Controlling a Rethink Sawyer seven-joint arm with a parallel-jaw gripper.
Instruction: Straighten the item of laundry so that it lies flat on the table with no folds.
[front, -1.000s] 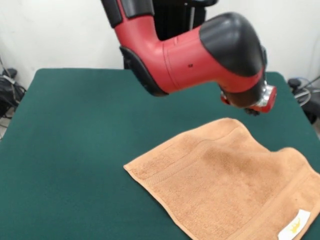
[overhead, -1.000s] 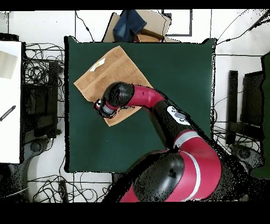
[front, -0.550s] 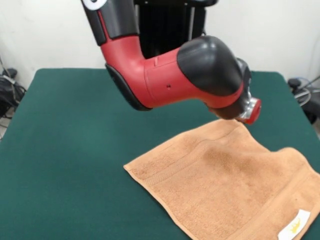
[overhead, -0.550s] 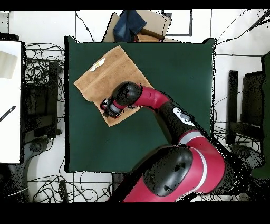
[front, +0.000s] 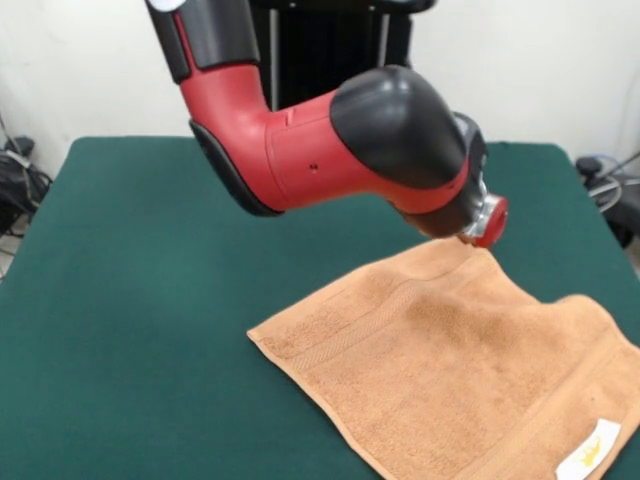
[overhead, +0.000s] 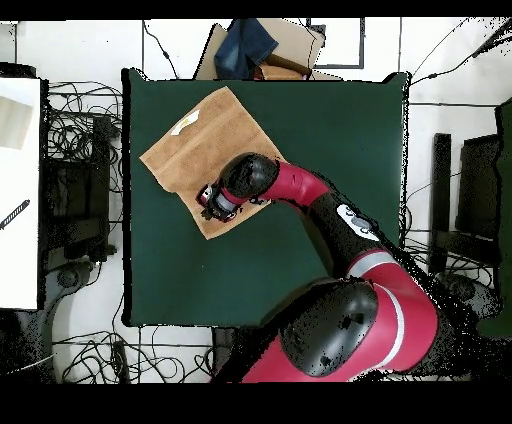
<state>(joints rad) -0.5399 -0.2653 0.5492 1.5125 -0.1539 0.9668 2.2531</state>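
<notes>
Orange-tan towel (front: 455, 375) spread at five o'clock on the green tabletop (front: 130, 300) in the front view, white label (front: 588, 452) near its lower corner, end effector (front: 482, 222) over the towel's twelve o'clock corner, possibly touching, finger state cannot be told.

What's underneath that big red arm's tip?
The towel's far corner on the green table. The end effector hangs right above it, but its fingers and any contact are hidden by the arm.

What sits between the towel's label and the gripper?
Only towel: bare terry runs from the label up to the corner under the gripper, nothing lying on it. Front view shows it.
</notes>
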